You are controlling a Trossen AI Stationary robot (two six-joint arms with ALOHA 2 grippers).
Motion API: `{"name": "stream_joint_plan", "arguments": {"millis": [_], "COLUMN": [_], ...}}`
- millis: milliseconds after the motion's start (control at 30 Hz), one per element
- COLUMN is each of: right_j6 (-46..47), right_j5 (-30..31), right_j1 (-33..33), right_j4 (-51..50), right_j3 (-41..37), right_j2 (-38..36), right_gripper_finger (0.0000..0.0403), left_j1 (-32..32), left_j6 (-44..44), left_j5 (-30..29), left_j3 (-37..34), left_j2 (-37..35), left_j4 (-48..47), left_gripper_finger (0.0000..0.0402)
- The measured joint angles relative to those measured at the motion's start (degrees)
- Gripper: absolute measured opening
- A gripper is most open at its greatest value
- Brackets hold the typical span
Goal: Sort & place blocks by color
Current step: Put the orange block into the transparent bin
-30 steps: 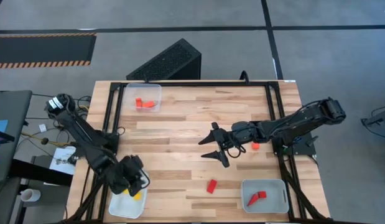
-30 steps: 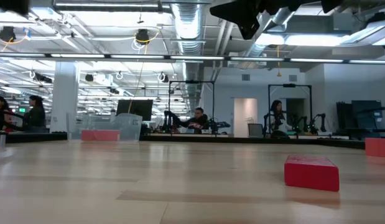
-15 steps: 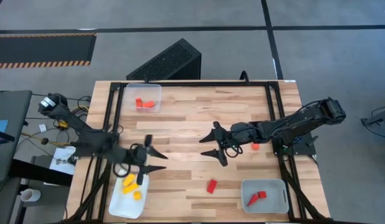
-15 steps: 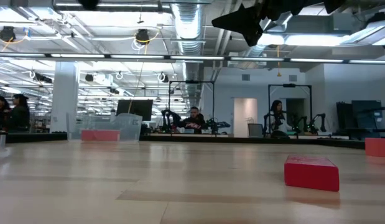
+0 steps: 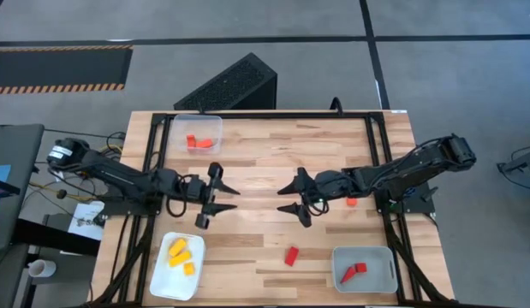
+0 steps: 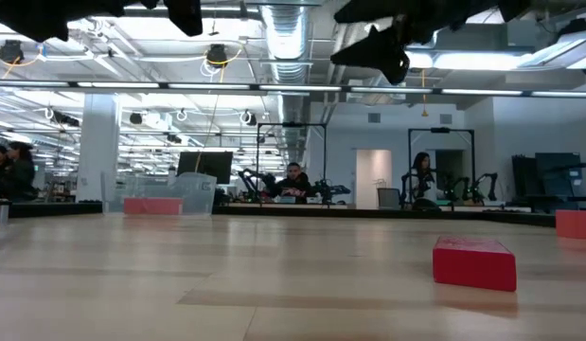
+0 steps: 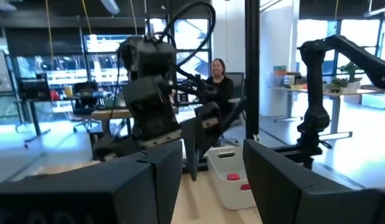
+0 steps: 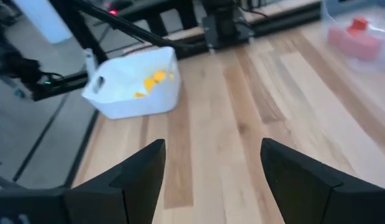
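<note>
The high view shows three yellow blocks (image 5: 181, 253) lying in the white tray (image 5: 164, 282) at the near left. Orange-red blocks (image 5: 200, 142) are in the clear tray (image 5: 181, 125) at the far left, and red blocks (image 5: 354, 273) in the tray (image 5: 386, 257) at the near right. A red block (image 5: 291, 255) (image 6: 474, 262) rests flat on the table. A second one (image 5: 351, 202) (image 6: 577, 224) lies beside the right arm. My left gripper (image 5: 235, 198) (image 7: 211, 155) and right gripper (image 5: 280, 199) (image 8: 212, 155) hang open above the table's middle. They face each other and hold nothing.
The wooden table has a black frame rail (image 5: 273, 115) along its far edge, and a black box (image 5: 229, 84) stands on the floor beyond it. Bare wood lies between the trays. People sit at desks in the room behind (image 6: 294, 180).
My left gripper has come up out of the near-left white tray and swung toward the far edge and the table's middle. It has turned from pointing down to lying level, facing the right gripper. The yellow blocks in that tray have come into view. The right gripper has hardly shifted.
</note>
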Motion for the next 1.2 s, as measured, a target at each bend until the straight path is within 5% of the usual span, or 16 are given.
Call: {"name": "stream_joint_plan", "arguments": {"millis": [300, 800, 1000, 1200], "right_j6": [5.2, 10.3, 25.4, 46.4], "right_j5": [6.6, 19.6, 18.1, 17.1], "right_j1": [0.1, 10.3, 9.4, 9.0], "right_j4": [-3.8, -10.0, -31.8, -53.8], "right_j3": [0.0, 0.2, 3.9, 4.4], "right_j2": [0.1, -0.1, 0.7, 1.0], "right_gripper_finger": [0.0286, 0.0286, 0.0286, 0.0286], "left_j1": [5.4, 8.3, 8.2, 8.3], "left_j6": [-0.1, -5.2, -6.9, -10.3], "left_j5": [9.2, 9.3, 8.2, -2.3], "left_j3": [0.0, 0.8, 1.1, 1.1], "left_j2": [0.0, 0.0, 0.0, 0.0], "left_j4": [3.5, 4.3, 4.1, 2.2], "left_gripper_finger": [0.0157, 0.0157, 0.0157, 0.0157]}}
